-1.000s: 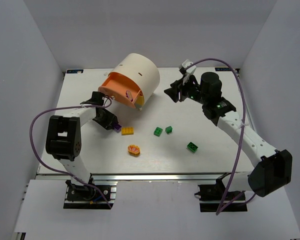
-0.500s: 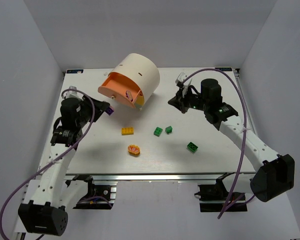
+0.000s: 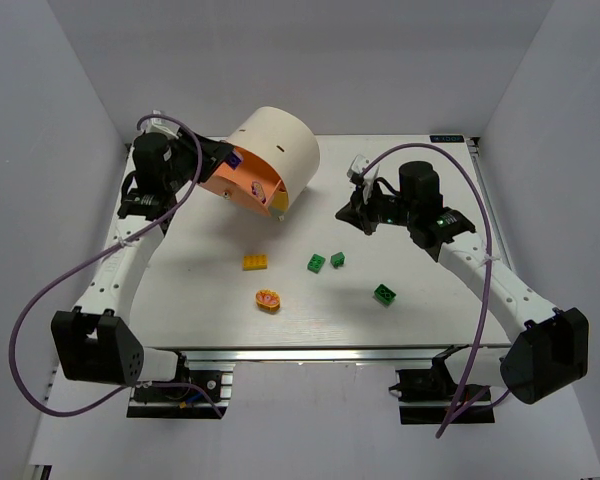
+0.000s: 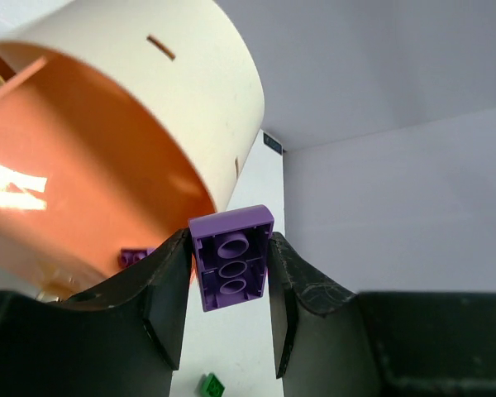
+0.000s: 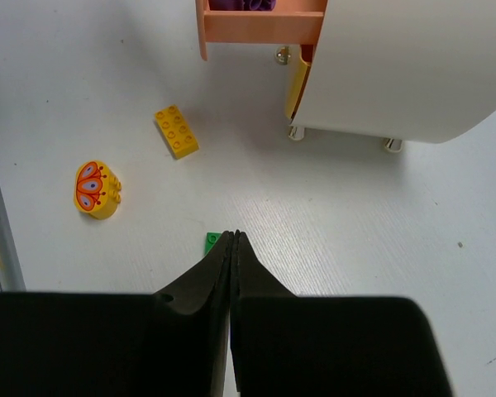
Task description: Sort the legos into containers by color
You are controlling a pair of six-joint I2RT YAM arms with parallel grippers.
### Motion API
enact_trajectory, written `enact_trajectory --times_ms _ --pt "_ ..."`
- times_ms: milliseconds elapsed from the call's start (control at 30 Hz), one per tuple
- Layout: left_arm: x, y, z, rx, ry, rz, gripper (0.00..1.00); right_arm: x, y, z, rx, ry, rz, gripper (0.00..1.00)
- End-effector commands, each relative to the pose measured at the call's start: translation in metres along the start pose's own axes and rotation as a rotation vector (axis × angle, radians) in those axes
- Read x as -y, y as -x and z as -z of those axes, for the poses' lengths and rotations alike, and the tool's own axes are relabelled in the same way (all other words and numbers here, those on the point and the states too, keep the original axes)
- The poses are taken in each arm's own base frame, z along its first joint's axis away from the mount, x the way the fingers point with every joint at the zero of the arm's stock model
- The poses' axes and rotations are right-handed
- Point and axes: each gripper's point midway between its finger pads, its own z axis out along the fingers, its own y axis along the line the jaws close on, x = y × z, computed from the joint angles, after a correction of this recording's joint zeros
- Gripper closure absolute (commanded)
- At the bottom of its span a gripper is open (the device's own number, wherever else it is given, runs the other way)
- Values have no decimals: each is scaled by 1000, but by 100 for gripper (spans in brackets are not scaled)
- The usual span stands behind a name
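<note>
step: the left gripper (image 4: 229, 277) is carrying a purple brick (image 4: 230, 256) to the open pink-orange drawer (image 3: 230, 182) of the cream cabinet (image 3: 278, 148) at the far left of the worktop (image 3: 430, 300); it looks like the delivery stage of the purple sort.
left jaws: standing partly open and clamping the purple brick by its two long sides, hollow underside facing the wrist camera.
brick position: in the top view it is hovering at the far rim of the drawer (image 3: 236, 157), above the worktop, not yet inside.
drawer contents: a second purple brick (image 4: 132, 257) is already lying in it, seen in the left wrist view.
next move: probably calling for the jaws to be centred over the drawer's opening, then widened so the brick drops in beside its match; releasing too near the rim risks it bouncing out.
right gripper (image 5: 232, 238): jaws pressed fully together, holding nothing, hanging above the worktop right of the cabinet.
below right jaws: a green brick (image 5: 212, 240) is peeking out just left of the tips.
remaining: yellow brick (image 3: 255, 262), green pair (image 3: 316, 263) (image 3: 337, 259) and a third green brick (image 3: 385, 294) are lying near mid-worktop, unsorted.
other: a rounded yellow brick with an orange-red pattern (image 3: 268, 299) is sitting near the yellow brick.
</note>
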Motion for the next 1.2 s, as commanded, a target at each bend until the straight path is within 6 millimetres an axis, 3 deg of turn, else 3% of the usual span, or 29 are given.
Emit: enact_trajectory --times_ms 0,100,133,200,333,367,467,533,567,600,667,700,733,800,900,1033,1067,1167 --pt "16 16 -2 42 -7 18 84 -3 8 5 22 10 34 100" --pt "4 14 -3 44 33 30 66 -4 7 7 24 -1 43 100" --pt "0 11 -4 38 43 33 53 -4 8 9 27 0 49 100" --pt "-2 9 -6 28 46 31 40 -6 8 8 30 9 55 96" --pt "2 4 -15 -17 24 37 29 -16 12 7 43 87 103 70" --pt "4 6 -16 -16 14 38 28 -21 14 6 51 123 125 59" --pt "14 11 -20 -14 -15 35 27 -40 21 5 86 251 182 50" --pt "24 18 -20 3 -37 27 33 -50 31 4 136 334 216 55" --pt "30 23 -18 19 -49 19 39 -54 35 2 158 364 248 66" --pt "32 29 -14 33 -54 16 59 -59 42 3 190 405 268 73" --pt "44 45 0 88 -64 -5 79 -63 57 -8 232 437 326 89" --pt "47 50 6 111 -55 -37 94 -60 62 -13 238 438 334 93" --pt "45 50 13 112 -25 -49 99 -61 74 -24 243 450 347 97" --pt "52 57 34 154 -10 -98 100 -50 82 -36 218 406 316 100" --pt "34 38 56 117 51 -92 100 -33 86 -54 180 321 260 100" --pt "-14 3 73 23 222 -15 100 -5 86 -58 170 126 190 100" --pt "-21 -2 75 13 244 2 100 6 77 -60 142 56 167 100" --pt "-43 -17 80 -7 312 65 100 24 77 -51 143 -74 124 100"
